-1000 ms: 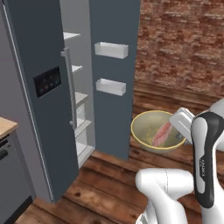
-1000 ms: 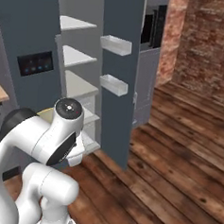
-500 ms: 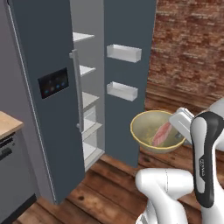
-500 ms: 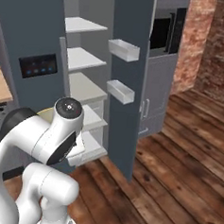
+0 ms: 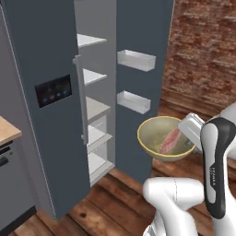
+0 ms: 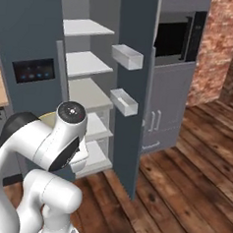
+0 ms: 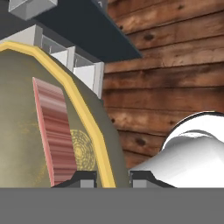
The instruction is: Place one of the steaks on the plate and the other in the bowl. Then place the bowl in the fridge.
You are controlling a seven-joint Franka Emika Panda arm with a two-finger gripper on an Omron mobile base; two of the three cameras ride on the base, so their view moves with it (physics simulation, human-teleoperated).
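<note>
- I see the gripper [image 7: 113, 177] closed narrow on the rim of the bowl [image 5: 159, 140]; in the hand view one finger tip is inside the yellow rim and the other is outside it.
- The bowl is held up in the air, above the wooden floor [image 5: 106, 203], just in front of the open right door [image 5: 140, 60] of the fridge [image 5: 41, 92].
- One steak [image 5: 170, 140] lies inside the bowl, on the side near the gripper. In the hand view it shows as a pink-red strip with pale lines.
- The right door has two white door bins [image 5: 136, 60], and the bowl is lower than both of them.
- Between the doors I see white shelves [image 6: 87, 64] inside the fridge.
- The left door is closed and has a black panel [image 5: 53, 91] with small blue lights.
</note>
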